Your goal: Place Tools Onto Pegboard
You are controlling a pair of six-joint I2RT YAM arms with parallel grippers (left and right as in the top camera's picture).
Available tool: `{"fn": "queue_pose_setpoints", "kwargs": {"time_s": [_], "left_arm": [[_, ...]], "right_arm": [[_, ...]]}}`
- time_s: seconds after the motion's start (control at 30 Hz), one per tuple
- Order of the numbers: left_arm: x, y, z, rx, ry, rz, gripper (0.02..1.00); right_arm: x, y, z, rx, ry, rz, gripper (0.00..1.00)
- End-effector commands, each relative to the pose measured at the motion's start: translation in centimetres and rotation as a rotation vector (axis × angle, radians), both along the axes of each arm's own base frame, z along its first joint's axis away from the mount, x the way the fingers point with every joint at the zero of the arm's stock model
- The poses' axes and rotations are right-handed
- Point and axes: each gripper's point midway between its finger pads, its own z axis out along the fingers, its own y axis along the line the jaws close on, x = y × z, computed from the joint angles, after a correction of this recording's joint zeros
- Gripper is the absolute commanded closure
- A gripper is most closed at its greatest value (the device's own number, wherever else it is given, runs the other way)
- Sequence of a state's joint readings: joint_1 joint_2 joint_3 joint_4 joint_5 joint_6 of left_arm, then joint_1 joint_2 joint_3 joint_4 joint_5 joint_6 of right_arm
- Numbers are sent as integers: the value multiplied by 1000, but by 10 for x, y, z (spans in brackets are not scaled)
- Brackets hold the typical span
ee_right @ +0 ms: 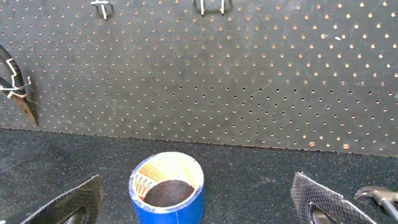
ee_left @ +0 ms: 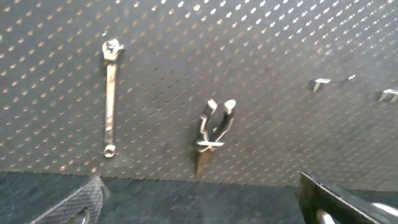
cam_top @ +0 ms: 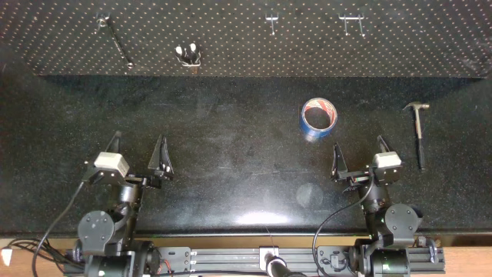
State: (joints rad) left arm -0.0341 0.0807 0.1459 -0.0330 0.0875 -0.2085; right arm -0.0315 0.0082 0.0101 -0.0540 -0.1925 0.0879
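Note:
A wrench [cam_top: 115, 40] [ee_left: 110, 96] and a pair of pliers [cam_top: 188, 55] [ee_left: 212, 129] hang on the black pegboard [cam_top: 246, 35]. A blue tape roll [cam_top: 318, 119] [ee_right: 166, 188] lies on the dark table, ahead of my right gripper [cam_top: 360, 158], which is open and empty. A hammer [cam_top: 417, 131] [ee_right: 379, 195] lies on the table at the far right. My left gripper [cam_top: 138, 154] is open and empty near the front left, facing the pegboard.
Bare metal hooks [cam_top: 270, 23] [cam_top: 352, 25] stick out of the pegboard at upper right, also seen as hooks [ee_right: 211, 6] in the right wrist view. The table's front edge [cam_top: 246, 235] runs just ahead of both arm bases.

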Motion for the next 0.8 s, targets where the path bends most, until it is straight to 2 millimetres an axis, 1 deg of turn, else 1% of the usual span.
{"fn": "queue_pose_setpoints", "kwargs": {"time_s": [0.03, 0.27, 0.37, 0.47, 0.5, 0.57, 0.6, 0.67, 0.73, 0.77, 0.8], "left_arm": [[3, 6, -59, 27, 94, 12, 23], [3, 4, -59, 27, 93, 7, 23], [2, -9, -59, 30, 92, -47, 23], [-2, -29, -60, 33, 92, -130, 23], [-2, -32, -60, 34, 92, -145, 23], [-3, -33, -60, 34, 92, -148, 23], [-3, -33, -60, 34, 92, -148, 23], [-3, -33, -60, 34, 92, -148, 23], [-3, -33, -60, 34, 92, -148, 23], [-3, -33, -60, 34, 92, -148, 20], [-3, -33, -60, 34, 92, -148, 23]], "right_arm": [[0, 1, -2, -7, -1, 3, 9], [0, 1, -2, -7, -1, 3, 9], [0, 1, -2, -7, -1, 3, 9], [0, 1, -2, -7, -1, 3, 9], [0, 1, -2, -7, -1, 3, 9], [0, -1, -1, -7, -4, -4, 9], [0, -1, 6, -8, -33, -4, 9], [0, 0, 7, -8, -38, 0, 9], [0, 0, 3, -7, -22, 0, 9], [0, 0, -3, -6, 3, 0, 9], [0, 0, -3, 23, 11, -2, 9]]}}
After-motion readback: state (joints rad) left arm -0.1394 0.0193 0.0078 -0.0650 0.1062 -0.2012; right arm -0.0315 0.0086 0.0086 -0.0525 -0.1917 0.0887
